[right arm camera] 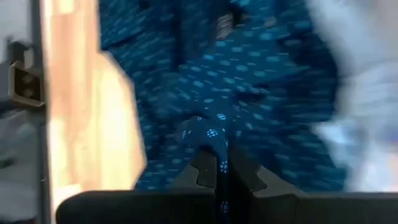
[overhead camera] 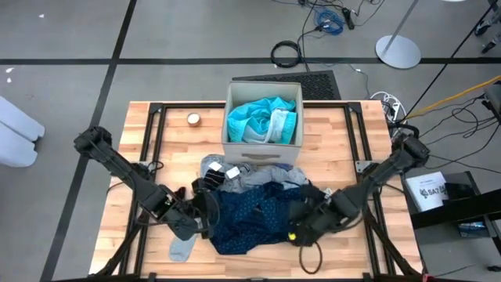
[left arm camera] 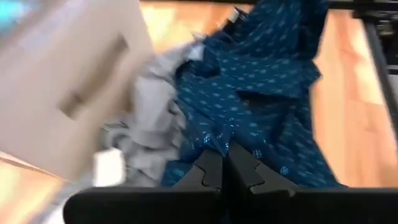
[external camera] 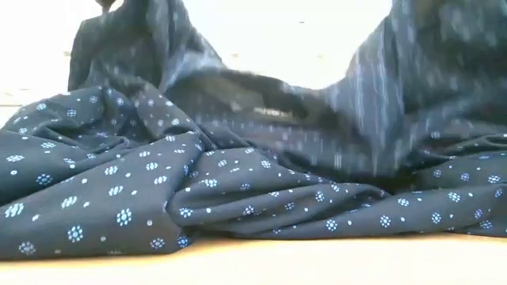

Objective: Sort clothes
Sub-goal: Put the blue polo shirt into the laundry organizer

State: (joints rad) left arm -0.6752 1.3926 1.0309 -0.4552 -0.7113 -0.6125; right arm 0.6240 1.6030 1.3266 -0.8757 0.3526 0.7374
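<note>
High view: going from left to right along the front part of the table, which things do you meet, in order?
left gripper → navy dotted garment → right gripper. Both grippers are shut on the garment, one at each side of it. The grey sock overlaps in order with the left gripper, so I leave it out.

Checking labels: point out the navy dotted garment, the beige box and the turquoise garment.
navy dotted garment (overhead camera: 254,219), high view, its middle.
beige box (overhead camera: 261,154), high view, front wall.
turquoise garment (overhead camera: 254,117), high view, bunched top.

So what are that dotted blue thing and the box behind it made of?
The dotted garment looks like thin woven cloth, matte, printed with pale flowers; it folds softly. The box seems fabric-covered or card, beige and matte, its walls straight; I can't tell which.
</note>
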